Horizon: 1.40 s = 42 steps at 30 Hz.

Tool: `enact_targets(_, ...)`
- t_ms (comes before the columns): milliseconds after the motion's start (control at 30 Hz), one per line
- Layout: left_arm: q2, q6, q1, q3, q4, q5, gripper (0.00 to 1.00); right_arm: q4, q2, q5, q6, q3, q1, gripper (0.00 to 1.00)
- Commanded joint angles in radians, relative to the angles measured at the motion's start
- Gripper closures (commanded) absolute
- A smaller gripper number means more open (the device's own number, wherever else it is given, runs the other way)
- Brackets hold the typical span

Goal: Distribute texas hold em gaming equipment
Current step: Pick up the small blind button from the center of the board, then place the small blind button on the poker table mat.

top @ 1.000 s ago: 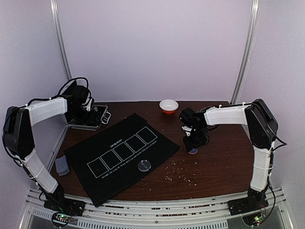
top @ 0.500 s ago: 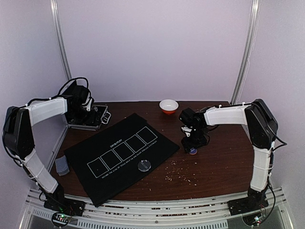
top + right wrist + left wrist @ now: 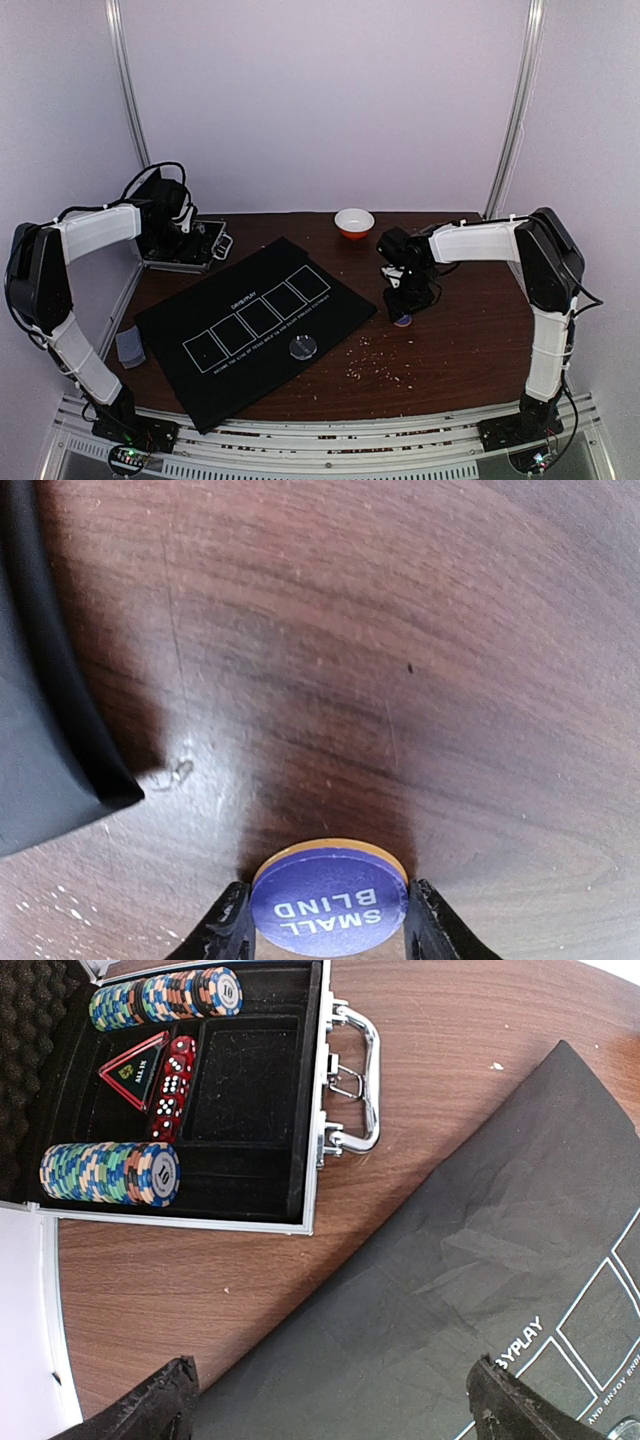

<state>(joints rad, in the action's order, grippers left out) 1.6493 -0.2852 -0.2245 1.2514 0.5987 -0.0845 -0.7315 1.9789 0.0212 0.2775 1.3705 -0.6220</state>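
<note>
- Barely anything has shifted over the last second: the right end effector (image 3: 328, 920) sits a touch nearer on the bench (image 3: 420, 660) than before, and the left arm has not moved.
- That right end effector is narrowed onto the purple disc (image 3: 330, 900) marked SMALL BLIND, with 1 finger against each side of its rim.
- This disc rests low on the bare wood, just right of the black mat (image 3: 250, 320) and apart from it. An orange rim shows behind it; I cannot tell whether that is a 2nd disc underneath.
- Across the bench, the left end effector (image 3: 335, 1405) hangs wide and empty above the mat's far-left edge, near the open case (image 3: 312, 1110) with its 2 rows of chips (image 3: 110, 1172) and red dice (image 3: 170, 1090).
- Also out so far: 1 clear disc (image 3: 302, 347) on the mat, below the 5 boxes.
- Risk: the disc is thin, so the fingers catch only a sliver of edge. It could squirt out or flip on the lift.
- Risk: if orange is a separate disc, it may come up too and drop partway.
</note>
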Motion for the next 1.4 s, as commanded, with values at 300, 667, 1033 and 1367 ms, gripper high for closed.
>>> enact_targets(300,-0.027,0.015,-0.001,0.000,-0.040,0.002,0.02,0.003,-0.023,0.010,-0.016,0.164,-0.118,0.64)
enact_targets(667,-0.033,0.017,-0.001,-0.004,-0.042,-0.006,0.02,-0.055,0.177,-0.014,-0.038,0.335,-0.230,0.60)
enact_targets(1033,-0.031,0.017,-0.001,0.000,-0.042,0.002,0.02,-0.079,0.201,-0.050,-0.047,0.345,-0.231,0.32)
enact_targets(1367,-0.029,0.017,-0.002,0.003,-0.042,0.008,0.02,-0.033,0.166,0.016,-0.034,0.329,-0.208,0.39)
